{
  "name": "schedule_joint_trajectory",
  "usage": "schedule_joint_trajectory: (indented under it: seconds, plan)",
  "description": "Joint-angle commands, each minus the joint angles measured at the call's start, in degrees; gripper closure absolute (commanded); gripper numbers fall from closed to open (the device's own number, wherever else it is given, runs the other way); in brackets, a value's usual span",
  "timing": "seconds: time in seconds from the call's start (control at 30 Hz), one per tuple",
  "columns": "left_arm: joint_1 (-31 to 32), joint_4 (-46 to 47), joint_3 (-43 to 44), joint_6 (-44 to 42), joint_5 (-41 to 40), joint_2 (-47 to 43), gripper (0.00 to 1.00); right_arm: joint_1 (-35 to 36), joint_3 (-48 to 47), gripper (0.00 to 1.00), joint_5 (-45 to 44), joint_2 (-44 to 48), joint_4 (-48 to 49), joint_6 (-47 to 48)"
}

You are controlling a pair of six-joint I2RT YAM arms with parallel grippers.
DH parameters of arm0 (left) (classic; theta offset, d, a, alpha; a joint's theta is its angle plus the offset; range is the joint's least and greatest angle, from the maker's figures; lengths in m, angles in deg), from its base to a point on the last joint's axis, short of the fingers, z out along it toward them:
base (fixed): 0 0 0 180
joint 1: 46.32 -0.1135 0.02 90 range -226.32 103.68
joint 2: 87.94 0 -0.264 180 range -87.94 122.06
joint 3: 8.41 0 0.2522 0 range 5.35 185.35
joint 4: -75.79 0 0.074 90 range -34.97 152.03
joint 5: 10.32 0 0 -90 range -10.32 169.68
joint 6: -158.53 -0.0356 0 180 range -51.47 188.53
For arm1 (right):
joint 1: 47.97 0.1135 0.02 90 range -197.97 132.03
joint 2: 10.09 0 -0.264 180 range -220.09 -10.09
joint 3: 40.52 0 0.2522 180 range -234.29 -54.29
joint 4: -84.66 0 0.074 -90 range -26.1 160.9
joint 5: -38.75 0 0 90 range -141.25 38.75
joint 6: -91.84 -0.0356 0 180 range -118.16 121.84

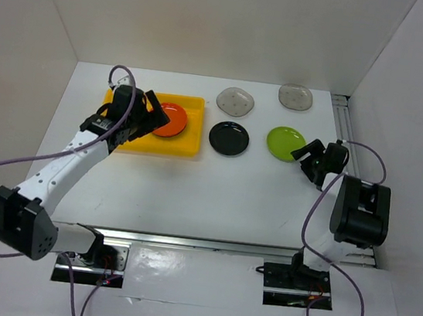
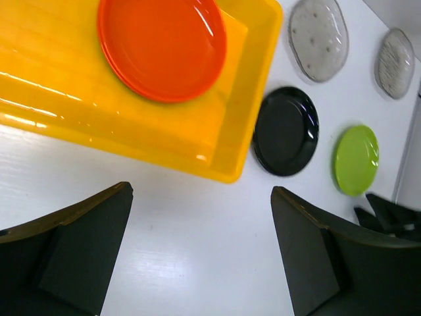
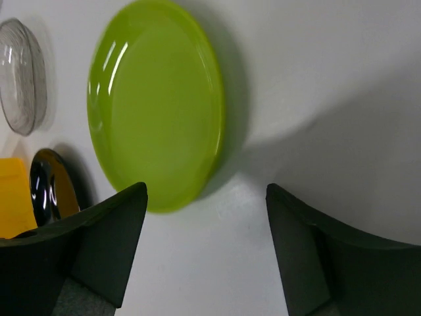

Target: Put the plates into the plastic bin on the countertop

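The yellow plastic bin [image 1: 175, 147] sits at the back left of the white countertop [image 1: 214, 197], with the orange plate [image 1: 171, 120] lying in it. My left gripper [image 1: 148, 117] hovers over the bin's near side, open and empty. In the left wrist view its jaws [image 2: 200, 197] stand wide over bare countertop, just short of the bin [image 2: 237, 118] and orange plate [image 2: 162, 46]. The black plate [image 1: 229, 138], lime-green plate [image 1: 285, 143] and two grey plates [image 1: 235, 101] [image 1: 296, 97] lie on the countertop. My right gripper [image 1: 308, 153] is open, low beside the green plate [image 3: 154, 99].
White walls enclose the countertop on three sides. A metal rail [image 1: 342, 124] runs along the right edge and another [image 1: 208, 245] along the front by the arm bases. The black plate [image 3: 52, 187] and a grey plate [image 3: 23, 76] show beyond the green one.
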Motion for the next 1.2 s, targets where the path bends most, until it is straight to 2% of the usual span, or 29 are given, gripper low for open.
schedule_joint_trajectory:
  seconds: [0.0, 0.07, 0.17, 0.23, 0.27, 0.37, 0.4, 0.43, 0.5, 0.6, 0.63, 0.7, 0.73, 0.83, 0.97, 1.0, 1.17]
  plan:
    - [2.79, 0.33, -4.04, -2.05, 2.48, -5.27, 0.00, -1.28, -1.41, 0.20, -0.89, -7.82, 0.47, -0.16]
    - [5.16, 0.34, -6.33, -2.05, 2.48, -6.87, 0.00, -1.28, -4.05, 0.38, -0.89, -10.99, -0.75, -0.68]
    - [7.53, 0.95, -7.74, -2.05, 2.48, -8.29, 0.00, -1.28, -7.29, 0.55, -0.37, -17.57, -2.85, -1.21]
    - [8.42, 0.95, -9.14, -2.75, 3.01, -8.81, 0.00, -1.28, -8.88, 0.55, -0.36, -18.12, -4.18, -1.22]
    - [9.12, 0.95, -9.15, -2.75, 3.01, -8.81, 0.00, -1.28, -8.89, 0.60, -0.36, -18.73, -4.71, -1.22]
    - [9.74, 2.52, -10.46, -2.75, 4.06, -8.29, 0.00, -1.81, -10.46, 0.81, 0.77, -20.67, -6.11, -1.74]
    - [9.74, 3.32, -11.33, -3.36, 4.85, -8.29, 0.00, -1.81, -10.47, 0.95, 0.78, -20.67, -6.12, -1.74]
    - [10.26, 5.50, -11.86, -3.89, 5.81, -8.29, 0.00, -1.81, -9.78, 1.00, 0.78, -19.63, -6.12, -2.44]
    - [11.66, 8.67, -12.75, -4.76, 8.45, -7.76, 0.00, -1.81, -8.98, 1.00, 0.16, -17.43, -6.99, -2.45]
    - [14.82, 16.48, -13.98, -4.77, 9.78, -6.44, 0.00, 0.56, -5.47, 1.00, -4.83, -6.91, -9.89, -2.97]
    - [15.71, 18.60, -13.98, -4.25, 10.47, -5.83, 0.00, 3.09, -4.85, 1.00, -6.67, 0.44, -11.29, -2.97]
    - [16.94, 23.16, -13.98, -4.24, 12.14, -3.90, 0.00, 6.17, -2.66, 1.00, -11.95, 8.47, -14.81, -2.97]
    - [17.73, 23.71, -12.59, -4.24, 12.67, -2.76, 0.00, 9.41, -1.95, 1.00, -13.53, 16.08, -15.78, -2.97]
    - [18.88, 27.30, -9.77, -4.86, 14.87, 1.11, 0.00, 14.95, -0.01, 1.00, -16.10, 27.35, -19.64, -1.84]
    - [20.11, 29.16, -7.04, -5.39, 15.58, 5.15, 0.00, 19.62, 2.53, 1.00, -8.48, 33.80, -19.31, 2.12]
    - [20.11, 29.17, -6.17, -5.39, 15.58, 5.77, 0.00, 20.16, 3.06, 1.00, -3.58, 34.34, -18.52, 2.12]
    - [20.11, 34.34, -6.77, -4.77, 16.63, 7.79, 0.00, 22.89, 4.29, 1.00, 2.53, 34.87, -15.97, 2.83]
